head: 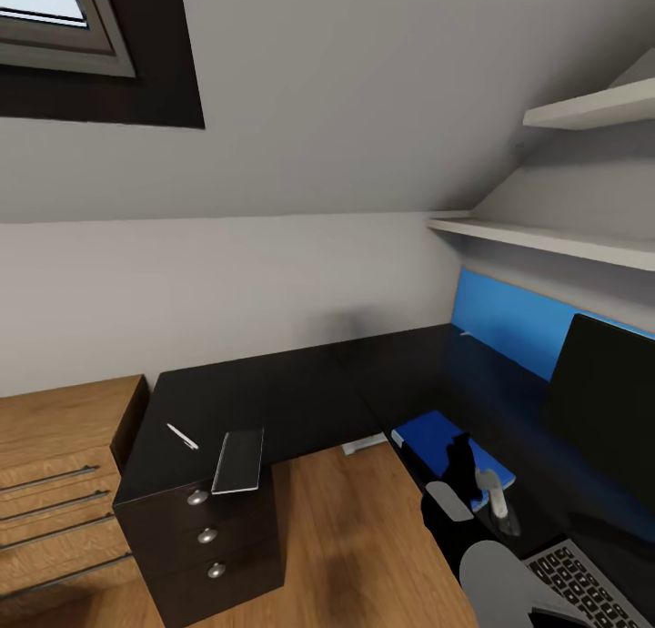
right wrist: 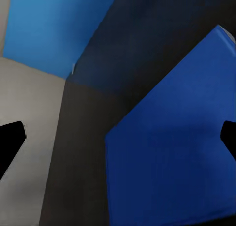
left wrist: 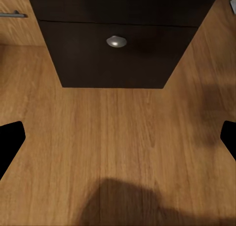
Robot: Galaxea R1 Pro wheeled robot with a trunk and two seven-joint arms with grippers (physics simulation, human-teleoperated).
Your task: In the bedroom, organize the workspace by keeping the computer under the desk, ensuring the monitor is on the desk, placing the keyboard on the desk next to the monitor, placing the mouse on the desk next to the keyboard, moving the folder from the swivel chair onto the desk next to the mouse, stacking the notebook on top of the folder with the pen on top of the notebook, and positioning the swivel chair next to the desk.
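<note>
The black L-shaped desk point(head: 300, 400) spans the head view. On its right wing lies the blue folder point(head: 435, 439), with the dark monitor point(head: 605, 410) behind it and the keyboard point(head: 582, 581) at the near corner. My right gripper point(head: 460, 464) hovers open over the folder point(right wrist: 167, 157), its fingertips point(right wrist: 11, 140) wide apart. A small black object point(head: 496, 496) sits at the folder's near corner; I cannot tell if it is the mouse. On the left wing lie the white pen point(head: 182, 436) and the grey notebook point(head: 239, 460). My left gripper point(left wrist: 118, 140) is open, low over the floor. The swivel chair and the computer are out of view.
Black drawers with silver knobs point(head: 207, 535) sit under the desk's left wing, and one knob point(left wrist: 116, 41) faces the left wrist camera. A light wooden drawer unit point(head: 55, 482) stands to the left. White shelves point(head: 555, 238) hang above the monitor. Wooden floor point(head: 355, 537) lies between the wings.
</note>
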